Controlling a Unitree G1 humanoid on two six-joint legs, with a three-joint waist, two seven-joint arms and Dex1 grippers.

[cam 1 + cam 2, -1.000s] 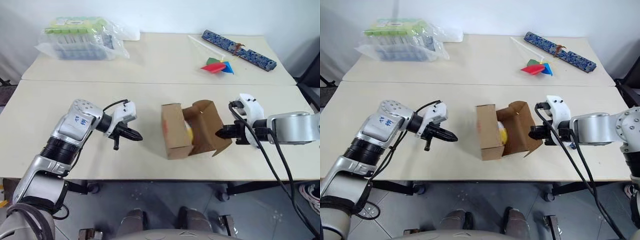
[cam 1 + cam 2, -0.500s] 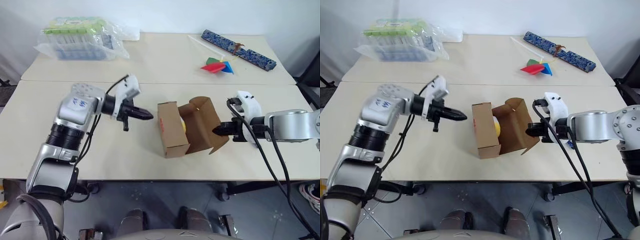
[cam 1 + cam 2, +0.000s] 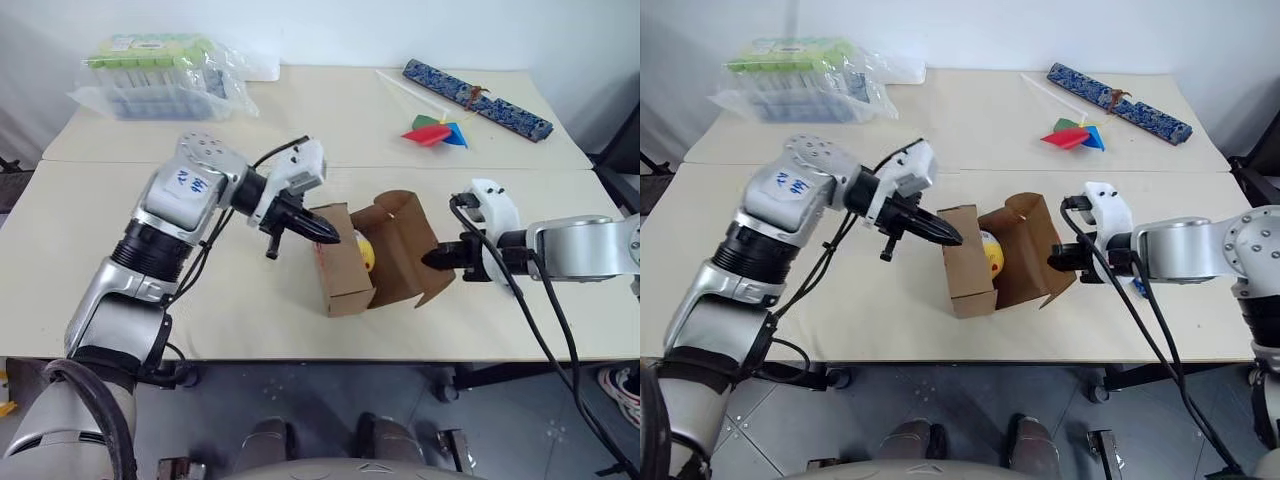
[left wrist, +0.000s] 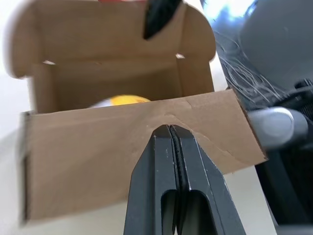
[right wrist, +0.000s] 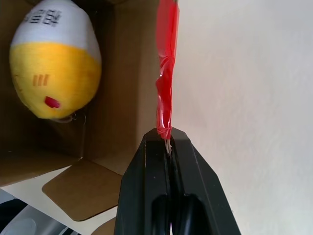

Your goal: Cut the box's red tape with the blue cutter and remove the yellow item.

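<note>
Beige tabletop (image 3: 250, 290) carries the box (image 3: 375, 262), already open. Your right gripper (image 3: 437, 260) is clamped on its flap, right at the red tape (image 5: 165, 98). Your left gripper (image 3: 330, 236), fingers together, touches the near wall; the yellow item (image 3: 990, 252) lies just beyond. I judge removal is next: spread those 2 fingers first.

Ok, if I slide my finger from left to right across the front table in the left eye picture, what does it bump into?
Left claw → box → yellow item inside it → the box's opened flap → right claw, shut on that flap's edge.
</note>
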